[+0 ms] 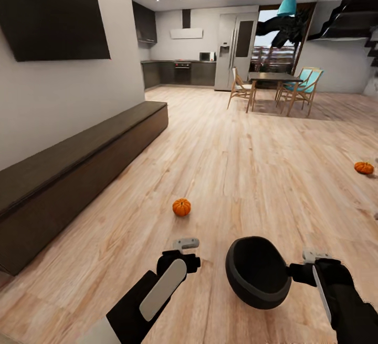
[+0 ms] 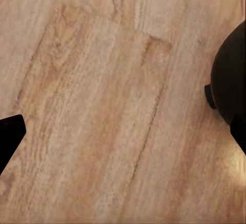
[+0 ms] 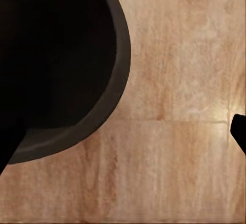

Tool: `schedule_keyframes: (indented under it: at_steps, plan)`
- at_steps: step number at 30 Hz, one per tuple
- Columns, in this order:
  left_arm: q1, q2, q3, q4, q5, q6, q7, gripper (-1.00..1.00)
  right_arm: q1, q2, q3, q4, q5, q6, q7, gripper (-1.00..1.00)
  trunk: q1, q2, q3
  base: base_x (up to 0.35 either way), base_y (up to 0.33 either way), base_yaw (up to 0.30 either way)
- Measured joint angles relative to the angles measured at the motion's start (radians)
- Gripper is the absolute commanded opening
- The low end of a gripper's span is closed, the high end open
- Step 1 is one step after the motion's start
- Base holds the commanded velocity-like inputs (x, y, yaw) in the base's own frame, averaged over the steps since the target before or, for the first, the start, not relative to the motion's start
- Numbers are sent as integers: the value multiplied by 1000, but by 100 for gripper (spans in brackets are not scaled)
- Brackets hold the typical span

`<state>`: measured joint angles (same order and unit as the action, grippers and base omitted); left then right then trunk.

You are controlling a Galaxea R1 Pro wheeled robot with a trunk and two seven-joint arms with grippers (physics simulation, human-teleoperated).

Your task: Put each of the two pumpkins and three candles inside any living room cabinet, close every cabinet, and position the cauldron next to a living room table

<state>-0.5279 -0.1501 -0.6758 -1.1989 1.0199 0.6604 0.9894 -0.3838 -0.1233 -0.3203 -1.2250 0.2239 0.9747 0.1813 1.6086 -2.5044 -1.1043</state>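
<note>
The black cauldron [image 1: 258, 273] stands on the wood floor just ahead of me. My right gripper [image 1: 296, 273] is at its right rim. In the right wrist view the right gripper [image 3: 123, 139] is open, its fingertips spread wide with the cauldron [image 3: 56, 60] rim between them. My left gripper [image 1: 181, 265] hangs open over bare floor, left of the cauldron [image 2: 230, 80]; the left wrist view shows that gripper [image 2: 125, 131] spread wide. One pumpkin [image 1: 181, 207] lies on the floor ahead, another pumpkin [image 1: 364, 167] at far right. The long dark cabinet [image 1: 79, 171] runs along the left wall, all fronts shut. Candles are out of view.
A dark screen [image 1: 52, 13] hangs on the wall above the cabinet. Far back are a dining table with chairs [image 1: 273, 89], a fridge [image 1: 236, 50] and grey kitchen units [image 1: 178, 71]. A staircase [image 1: 357, 8] rises at the upper right. Open wood floor lies between.
</note>
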Motion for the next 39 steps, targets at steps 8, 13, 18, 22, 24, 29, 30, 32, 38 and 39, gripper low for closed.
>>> schedule_keyframes:
  at_steps: [8,13,18,22,24,29,30,32,38,39]
  plan:
    - [0,0,-1,22,-1,-3,-2,100,-13,37,9,54,-4,-10,3,100,0,0,0,202,-223,-297]
    - [0,-3,-2,54,-1,-4,-3,100,-13,61,20,59,-4,-50,4,100,0,0,0,218,-254,-111]
    - [0,-4,-2,71,0,-5,-3,100,-13,104,86,87,-2,-85,4,100,0,0,0,203,-231,-14]
    - [0,0,-2,74,-1,-13,-3,100,-15,147,175,103,-3,-121,4,100,0,0,0,69,-68,-3]
    - [0,1,-2,83,-1,-15,-3,100,-17,174,198,140,-3,-146,2,100,0,0,0,22,-21,-1]
    - [0,0,-1,141,-1,-17,-59,100,-36,208,209,258,-4,-248,-7,100,0,0,0,9,-10,0]
    - [0,0,-1,148,-3,-17,-79,100,-45,210,207,277,-4,-257,-8,100,0,0,0,46,-50,0]
    - [0,0,-1,155,-6,-17,-97,100,-60,212,206,297,-4,-265,-9,100,0,0,0,118,-124,0]
    - [0,0,-2,163,-9,-18,-115,100,-76,214,204,324,-5,-268,-11,100,0,0,0,118,-121,0]
    - [0,0,-2,164,-9,-18,-116,100,-77,214,204,324,-5,-268,-11,100,0,0,0,38,-39,0]
